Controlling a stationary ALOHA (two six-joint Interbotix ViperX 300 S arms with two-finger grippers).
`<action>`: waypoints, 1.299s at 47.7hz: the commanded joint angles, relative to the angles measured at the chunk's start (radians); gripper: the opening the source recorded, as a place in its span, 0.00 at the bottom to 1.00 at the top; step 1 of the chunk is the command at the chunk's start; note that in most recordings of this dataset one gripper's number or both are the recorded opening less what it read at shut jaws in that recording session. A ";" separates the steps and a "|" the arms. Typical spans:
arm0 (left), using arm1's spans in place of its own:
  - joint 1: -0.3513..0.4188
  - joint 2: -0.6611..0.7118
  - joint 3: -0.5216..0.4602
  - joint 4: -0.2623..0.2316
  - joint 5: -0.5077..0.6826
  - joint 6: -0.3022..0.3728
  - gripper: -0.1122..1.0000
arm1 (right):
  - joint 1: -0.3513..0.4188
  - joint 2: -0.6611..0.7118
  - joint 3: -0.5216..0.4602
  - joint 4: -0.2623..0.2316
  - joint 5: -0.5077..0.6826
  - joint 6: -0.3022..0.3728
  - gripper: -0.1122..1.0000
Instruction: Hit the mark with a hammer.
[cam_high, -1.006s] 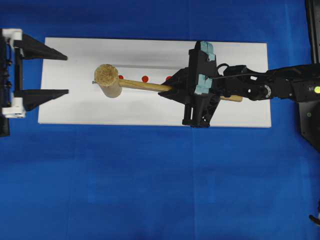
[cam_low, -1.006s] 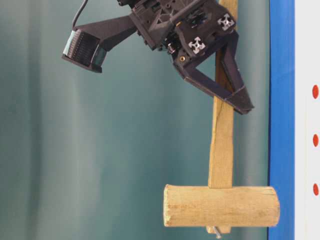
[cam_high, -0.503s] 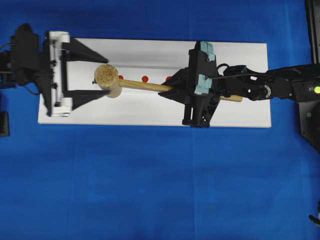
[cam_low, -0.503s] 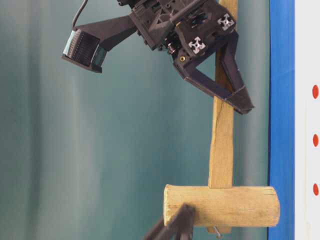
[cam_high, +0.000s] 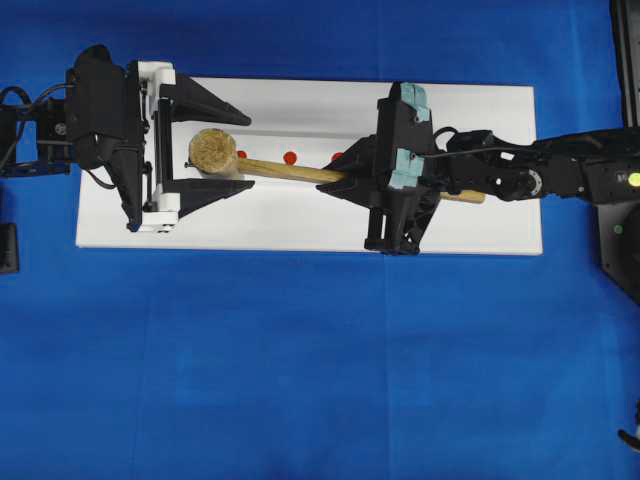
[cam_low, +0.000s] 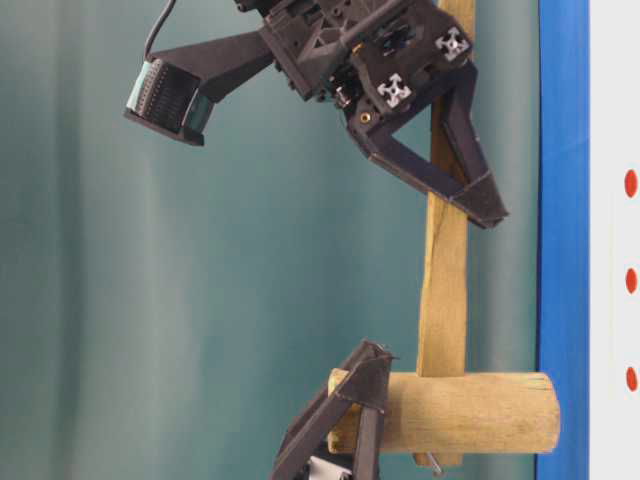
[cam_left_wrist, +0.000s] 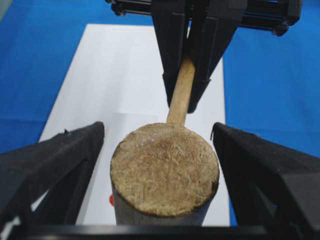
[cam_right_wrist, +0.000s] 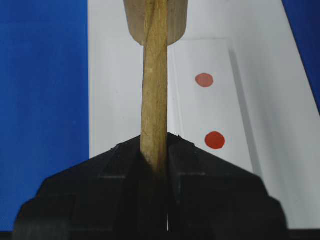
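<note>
the hammer (cam_high: 300, 168) hangs above the white board (cam_high: 480, 230), its thick head (cam_left_wrist: 165, 175) toward the left end and its flat handle (cam_right_wrist: 154, 100) running right, over a row of red marks (cam_high: 290, 157). it looks like plain light wood: stiff, dry, not slippery, and top-heavy toward the head, so a grip far down the handle will likely let the head sag or twist; a hold nearer the head, or on the head itself, should steady it. the right gripper (cam_right_wrist: 155, 150) is clamped shut on the handle, around its middle to rear part. the left gripper (cam_high: 205, 145) stands wide, one finger (cam_left_wrist: 55, 155) on each side of the head with a gap visible on both sides, so it has nothing in hand. whether it means to close on the head cannot be told. from table level the head sits level with a left finger beside it.
</note>
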 joint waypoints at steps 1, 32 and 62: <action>-0.003 -0.008 -0.023 -0.003 0.005 -0.009 0.81 | -0.002 -0.012 -0.026 -0.003 -0.011 -0.002 0.12; -0.003 -0.026 -0.017 -0.002 0.038 -0.051 0.51 | 0.003 -0.014 -0.029 -0.009 -0.003 0.000 0.12; 0.014 -0.063 -0.002 -0.005 0.132 -0.388 0.51 | 0.064 -0.067 -0.002 -0.069 -0.104 -0.034 0.90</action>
